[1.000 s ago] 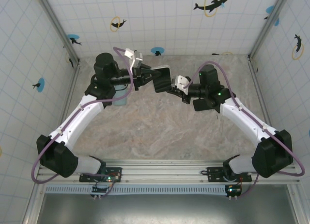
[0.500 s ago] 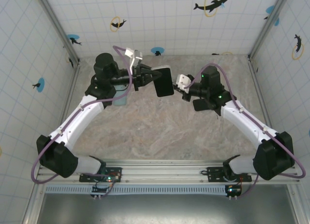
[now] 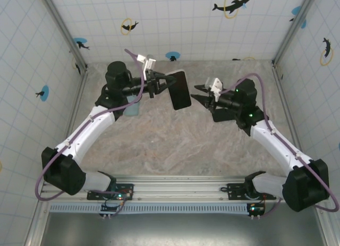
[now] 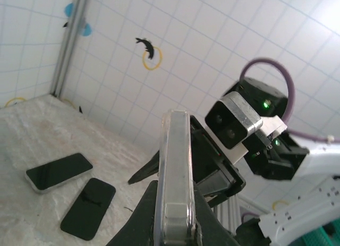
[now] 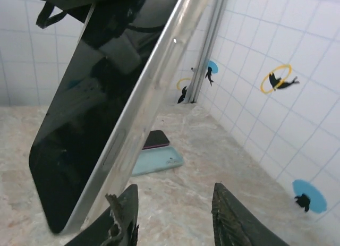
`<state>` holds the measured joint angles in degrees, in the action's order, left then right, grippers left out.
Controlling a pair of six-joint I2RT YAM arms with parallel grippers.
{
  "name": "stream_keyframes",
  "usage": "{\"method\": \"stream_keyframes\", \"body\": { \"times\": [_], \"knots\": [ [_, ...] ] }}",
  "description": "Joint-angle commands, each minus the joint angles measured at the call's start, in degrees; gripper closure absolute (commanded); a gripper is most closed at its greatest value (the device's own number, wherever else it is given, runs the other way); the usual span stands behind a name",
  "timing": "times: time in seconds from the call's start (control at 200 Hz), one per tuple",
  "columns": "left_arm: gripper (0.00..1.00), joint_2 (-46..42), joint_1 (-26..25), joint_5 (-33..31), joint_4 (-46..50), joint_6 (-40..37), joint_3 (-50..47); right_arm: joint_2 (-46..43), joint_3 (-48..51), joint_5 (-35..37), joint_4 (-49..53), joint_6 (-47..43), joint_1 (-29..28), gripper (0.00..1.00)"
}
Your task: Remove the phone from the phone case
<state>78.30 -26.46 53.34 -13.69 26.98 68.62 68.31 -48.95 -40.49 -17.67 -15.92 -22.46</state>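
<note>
phone (image 3: 179,90): flat slab, glossy black face, silvery rounded rim; held in mid-air between the arms.
left gripper (image 3: 161,85): pinching the phone at its edge.
right gripper (image 3: 195,93): fingers spread, just beside the phone, not touching.
table (image 3: 175,142): mottled, marble-like.

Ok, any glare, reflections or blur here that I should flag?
Top external: even light, sharp, no glare on the phone. Left wrist: the wall washes out toward the upper right, and the phone's near edge is soft. Right wrist: the glossy screen mirrors dark shapes, a bright streak runs along its rim, the right gripper looks slightly soft.
</note>
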Motion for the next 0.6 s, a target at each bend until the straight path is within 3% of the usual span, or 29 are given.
{"method": "stream_keyframes", "body": {
  "times": [0.0,0.155,0.385,0.596],
  "knots": [
    [1.0,-1.49,0.27,-5.92,-6.44,9.65,-0.53,-1.68,4.37,-2.14,-11.96,17.47,1.75,0.55],
    [1.0,-1.48,0.27,-10.97,-11.82,22.49,-2.9,-2.98,8.61,-0.2,-20.07,35.26,4.01,0.5],
    [1.0,-1.33,0.2,-14.68,-14.46,34.13,-5.33,-3.51,14.64,5.14,-33.15,57.85,4.37,0.49],
    [1.0,-1.25,-0.5,-16.21,-18.69,38.49,-7.49,-2.48,15.02,8.0,-33.33,61.61,1.51,0.51]
  ]
}}
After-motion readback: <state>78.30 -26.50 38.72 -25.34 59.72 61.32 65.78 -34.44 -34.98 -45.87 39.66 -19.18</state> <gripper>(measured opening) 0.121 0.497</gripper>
